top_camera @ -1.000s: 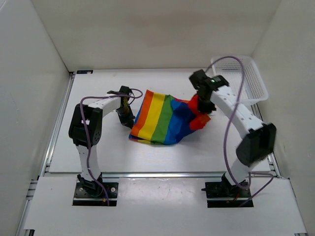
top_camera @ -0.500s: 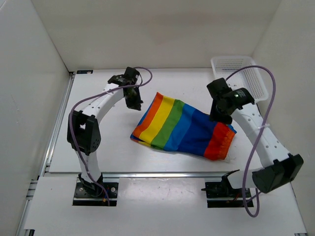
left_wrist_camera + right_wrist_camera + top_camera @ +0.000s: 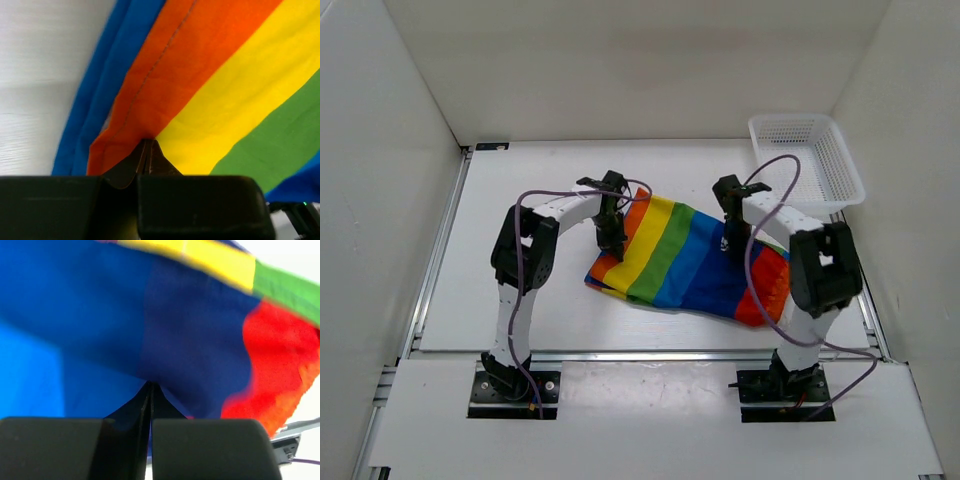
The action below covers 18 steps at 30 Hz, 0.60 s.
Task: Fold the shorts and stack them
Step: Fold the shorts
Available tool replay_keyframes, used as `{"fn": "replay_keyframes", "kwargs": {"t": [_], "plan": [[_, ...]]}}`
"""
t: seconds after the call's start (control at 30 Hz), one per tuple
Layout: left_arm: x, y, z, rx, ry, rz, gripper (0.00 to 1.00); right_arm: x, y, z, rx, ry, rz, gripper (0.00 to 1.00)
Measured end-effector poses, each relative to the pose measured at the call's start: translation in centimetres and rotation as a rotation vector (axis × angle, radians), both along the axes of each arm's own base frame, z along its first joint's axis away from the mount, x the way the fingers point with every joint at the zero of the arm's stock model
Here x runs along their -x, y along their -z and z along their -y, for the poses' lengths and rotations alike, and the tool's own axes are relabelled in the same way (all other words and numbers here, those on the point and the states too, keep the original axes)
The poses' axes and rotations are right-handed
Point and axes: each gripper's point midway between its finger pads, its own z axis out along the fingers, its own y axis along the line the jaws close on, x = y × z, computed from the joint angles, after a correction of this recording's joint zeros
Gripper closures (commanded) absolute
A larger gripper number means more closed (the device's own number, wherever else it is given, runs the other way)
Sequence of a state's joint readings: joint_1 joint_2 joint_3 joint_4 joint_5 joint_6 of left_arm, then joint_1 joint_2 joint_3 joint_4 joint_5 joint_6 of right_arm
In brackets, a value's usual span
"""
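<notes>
The rainbow-striped shorts [image 3: 680, 260] lie spread on the white table, orange edge to the left and red-orange edge to the right. My left gripper [image 3: 613, 235] is down on their left part. In the left wrist view its jaws [image 3: 148, 141] are shut, with the orange fabric [image 3: 200, 60] drawn up to the tips. My right gripper [image 3: 732, 235] is down on the blue stripe. In the right wrist view its jaws [image 3: 150, 383] are shut, with the dark blue fabric [image 3: 190, 340] gathered at the tips. The drawstring is hidden.
A white mesh basket [image 3: 810, 160] stands at the back right corner of the table. White walls close in the table on the left, back and right. Purple cables loop off both arms.
Over the last second the right gripper pulled the bunched shorts out flat to the right. Both grippers then moved inward onto the fabric, the left from the bare table behind it.
</notes>
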<state>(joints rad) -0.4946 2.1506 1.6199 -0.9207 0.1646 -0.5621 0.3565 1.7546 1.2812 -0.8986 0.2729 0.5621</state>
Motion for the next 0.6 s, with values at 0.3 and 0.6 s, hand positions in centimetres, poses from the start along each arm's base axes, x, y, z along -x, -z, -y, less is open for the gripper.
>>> {"fn": "replay_keyframes", "kwargs": {"t": [0.3,0.6], "plan": [[0.2,-0.1,-0.3,0.005,-0.008,0.003,0.90,-2.6,4.2,1.5,0.123,0.034,-0.077,1.00],[-0.6,-2.5,0.1,0.030,-0.008,0.052,0.90,-4.5,-5.0,2.9,0.087,0.083,0.206,1.00]]}}
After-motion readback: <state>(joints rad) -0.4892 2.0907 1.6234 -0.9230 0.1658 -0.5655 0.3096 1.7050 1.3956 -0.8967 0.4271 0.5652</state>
